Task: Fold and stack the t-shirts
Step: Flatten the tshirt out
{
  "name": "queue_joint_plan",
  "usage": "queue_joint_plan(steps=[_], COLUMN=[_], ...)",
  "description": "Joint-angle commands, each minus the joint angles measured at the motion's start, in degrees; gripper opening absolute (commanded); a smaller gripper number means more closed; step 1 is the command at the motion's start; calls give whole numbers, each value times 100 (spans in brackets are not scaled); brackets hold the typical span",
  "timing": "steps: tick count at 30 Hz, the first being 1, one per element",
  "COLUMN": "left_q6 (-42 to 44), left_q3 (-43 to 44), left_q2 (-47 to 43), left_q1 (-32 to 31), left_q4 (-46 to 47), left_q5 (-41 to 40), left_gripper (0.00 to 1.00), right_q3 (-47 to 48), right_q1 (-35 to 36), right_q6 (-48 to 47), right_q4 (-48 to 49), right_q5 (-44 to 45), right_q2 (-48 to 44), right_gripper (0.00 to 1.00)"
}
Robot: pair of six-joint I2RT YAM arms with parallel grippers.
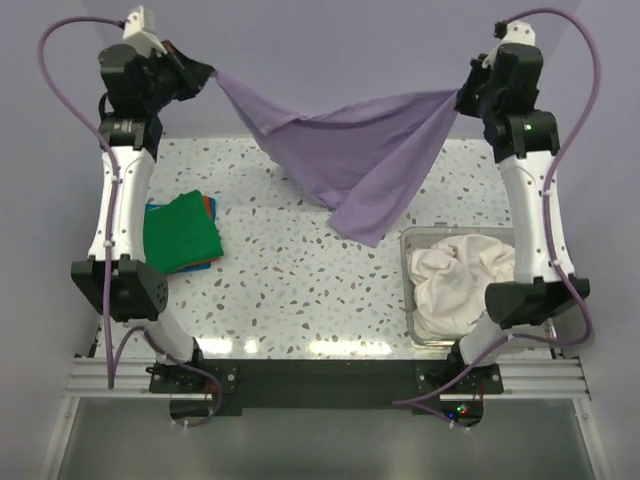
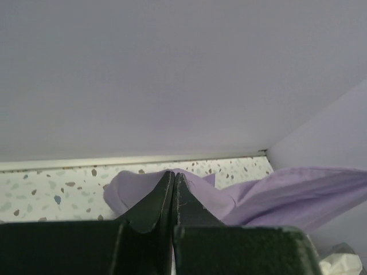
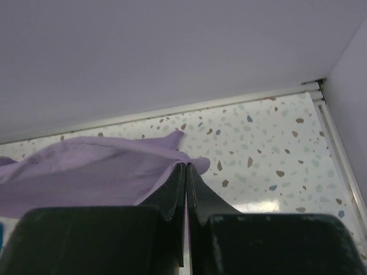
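Observation:
A lavender t-shirt (image 1: 350, 160) hangs in the air above the back of the table, stretched between both arms. My left gripper (image 1: 205, 75) is shut on its left corner (image 2: 195, 186), at the far left. My right gripper (image 1: 462, 100) is shut on the other corner (image 3: 172, 154), at the far right. The shirt's lower part droops to a point over the table's middle. A folded green t-shirt (image 1: 180, 232) lies at the left on top of blue and orange folded cloth. A crumpled cream t-shirt (image 1: 460, 280) fills the bin.
A clear plastic bin (image 1: 408, 290) stands at the near right of the speckled table (image 1: 290, 290). Purple walls close the back and the right side (image 3: 350, 86). Both arm bases sit at the near edge.

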Motion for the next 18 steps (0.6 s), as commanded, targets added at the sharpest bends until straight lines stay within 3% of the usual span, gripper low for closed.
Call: queue_joint_plan(steps=[1,9,14,18], left_q6=[-329,-189,-338,-417], left_q3=[161,758,899,891], left_q2=[-1037,-1769,-1752,-1201], left_q1=[314,463,463,455], left_q4=[875,859,1095,1184], left_q5=[-18,-221,-81,86], left_gripper=[0,0,0,0], right_q3=[-177,-239,-142,-239], right_q1=[19,55,55,55], right_q6=[-226,-490,-420,-542], right_q4=[819,1241,1382,1496], right_q5=[-465,-651,-607,-589], right_q2=[-1056,-1893,-1964,-1509], right_gripper=[0,0,0,0])
